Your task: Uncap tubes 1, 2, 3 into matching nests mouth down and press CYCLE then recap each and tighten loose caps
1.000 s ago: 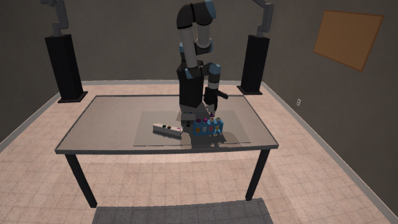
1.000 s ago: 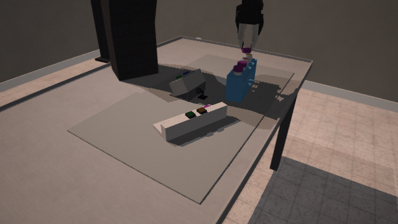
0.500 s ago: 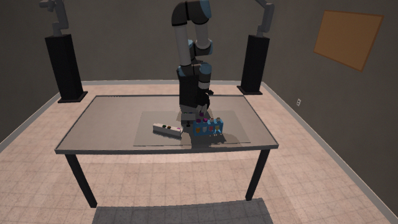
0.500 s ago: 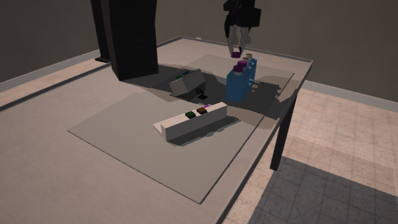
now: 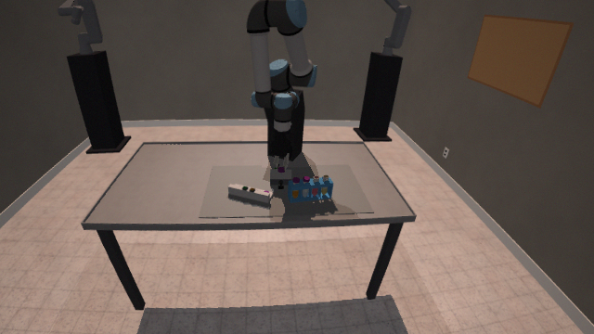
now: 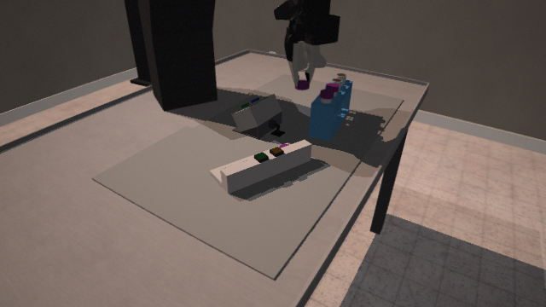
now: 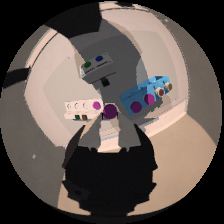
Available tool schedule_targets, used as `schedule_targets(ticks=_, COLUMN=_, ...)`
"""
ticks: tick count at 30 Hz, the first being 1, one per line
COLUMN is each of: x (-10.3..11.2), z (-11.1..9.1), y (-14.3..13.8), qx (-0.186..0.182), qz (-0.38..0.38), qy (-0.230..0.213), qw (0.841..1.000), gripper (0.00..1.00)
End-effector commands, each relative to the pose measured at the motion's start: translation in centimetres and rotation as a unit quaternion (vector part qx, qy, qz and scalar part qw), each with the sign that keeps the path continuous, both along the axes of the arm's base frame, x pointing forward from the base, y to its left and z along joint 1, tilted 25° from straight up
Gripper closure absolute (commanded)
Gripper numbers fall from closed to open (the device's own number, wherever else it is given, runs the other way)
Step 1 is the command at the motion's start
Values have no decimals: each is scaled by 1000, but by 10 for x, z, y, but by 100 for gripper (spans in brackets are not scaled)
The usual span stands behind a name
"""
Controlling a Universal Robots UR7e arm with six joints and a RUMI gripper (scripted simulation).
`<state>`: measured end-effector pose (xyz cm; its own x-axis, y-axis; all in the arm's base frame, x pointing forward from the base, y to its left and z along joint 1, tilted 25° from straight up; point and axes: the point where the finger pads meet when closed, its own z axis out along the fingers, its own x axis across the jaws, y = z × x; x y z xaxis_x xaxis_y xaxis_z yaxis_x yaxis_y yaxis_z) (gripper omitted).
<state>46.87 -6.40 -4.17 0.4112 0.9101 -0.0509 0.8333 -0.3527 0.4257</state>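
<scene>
From my remote seat I'm holding the gripper (image 5: 281, 165) (image 6: 303, 80) (image 7: 110, 112) mostly closed, its fingertips gripping a dark purple cap (image 5: 281, 170) (image 6: 302, 85) (image 7: 110, 111) above the table. In the top view the key housing (image 5: 280, 175) (image 6: 258, 117) (image 7: 98, 67) is lying toward six o'clock of that cap. At four o'clock the blue decapping station (image 5: 310, 197) (image 6: 321, 119) (image 7: 131, 98) is holding four tubes: tube 1 (image 5: 326, 178) (image 7: 169, 87) and tube 2 (image 5: 316, 179) (image 7: 160, 92) are standing uncapped, while tube 3 is wearing a magenta cap (image 5: 306, 179) (image 6: 332, 87) (image 7: 149, 99) and tube 4 a purple one. At eight o'clock the white cap tray (image 5: 250, 195) (image 6: 269, 172) (image 7: 80, 111) is carrying another magenta cap in nest 1 — its green and amber lamps are looking dark, though the dim light is making me less than certain.

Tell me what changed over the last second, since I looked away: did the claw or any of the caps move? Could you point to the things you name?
The claw (image 5: 281, 166) (image 6: 303, 82) (image 7: 110, 112) swung to the arm's right, from above the tube rack (image 5: 310, 199) (image 6: 322, 121) (image 7: 127, 101) to over by the key housing (image 5: 280, 175) (image 6: 266, 115) (image 7: 101, 73), carrying the same purple cap (image 5: 281, 170) (image 6: 302, 85) (image 7: 110, 111). Nothing was newly gripped or released. Rack, housing and cap tray (image 5: 248, 195) (image 6: 264, 176) (image 7: 74, 112) stayed put.
</scene>
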Motion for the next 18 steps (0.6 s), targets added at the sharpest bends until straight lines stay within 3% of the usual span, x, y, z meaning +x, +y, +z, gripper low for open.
schedule_targets(ticks=1, x=-2, z=3, y=-15, qx=3, qz=3, qy=-1, qw=1000, gripper=100)
schedule_targets(ticks=13, x=-17, z=17, y=-104, qx=3, qz=3, qy=-1, qw=1000, gripper=100)
schedule_targets(ticks=18, x=-20, z=20, y=-120, qx=3, qz=3, qy=-1, qw=1000, gripper=100)
